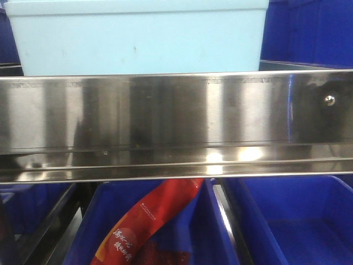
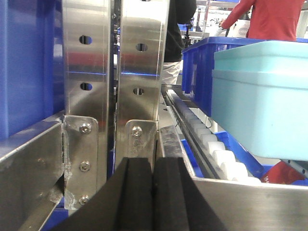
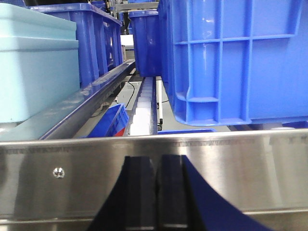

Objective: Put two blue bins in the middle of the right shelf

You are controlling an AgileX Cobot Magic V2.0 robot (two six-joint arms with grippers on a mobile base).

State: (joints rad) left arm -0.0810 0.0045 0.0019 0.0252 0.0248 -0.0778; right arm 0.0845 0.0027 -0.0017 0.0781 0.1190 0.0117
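One pale sky-blue bin (image 1: 138, 36) rests on the steel shelf tier, just behind its wide shiny front rail (image 1: 165, 116). That bin (image 2: 262, 96) fills the right side of the left wrist view and shows as a pale bin (image 3: 36, 67) at the left of the right wrist view. A second pale bin is out of view. My left gripper (image 2: 153, 192) is shut with nothing in it, in front of the rack's upright post (image 2: 137, 62). Facing the front rail (image 3: 240, 168), my right gripper (image 3: 156, 192) is shut and holds nothing.
Dark blue crates (image 3: 231, 62) stand on the tier to the right of the pale bin, and more crates (image 1: 292, 221) sit below the rail, one holding a red packet (image 1: 149, 226). White rollers (image 2: 216, 149) run along the tier. A person in red (image 2: 269, 19) stands far behind.
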